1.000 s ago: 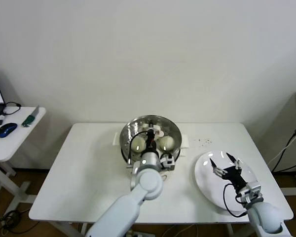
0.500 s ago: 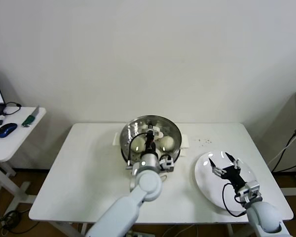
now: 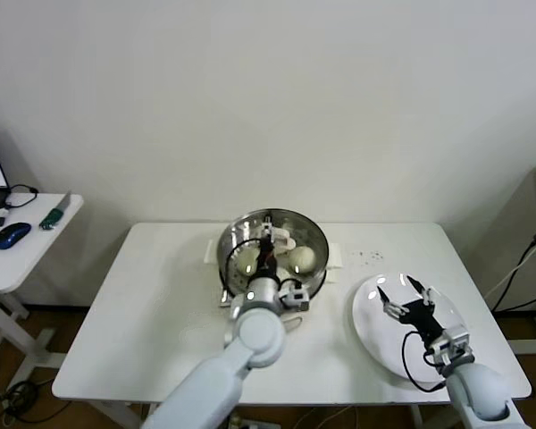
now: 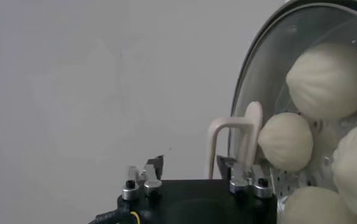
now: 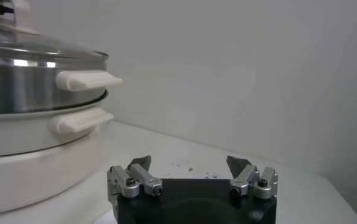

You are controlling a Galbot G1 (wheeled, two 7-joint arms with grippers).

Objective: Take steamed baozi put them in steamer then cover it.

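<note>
The steel steamer stands on its white pot base at the table's back middle. The glass cover lies on it, with baozi showing through the glass. In the left wrist view several baozi lie under the cover. My left gripper hovers over the cover. In its own view it is open, with the cream handle just beside one finger and not clamped. My right gripper is open and empty above the white plate.
The right wrist view shows the covered steamer on its white base beyond my right gripper. A side desk with a mouse and cables stands far left. Small crumbs dot the table behind the plate.
My left arm has shifted slightly to the left over the cover, and the cream handle now shows beside the gripper. The right arm has not moved.
</note>
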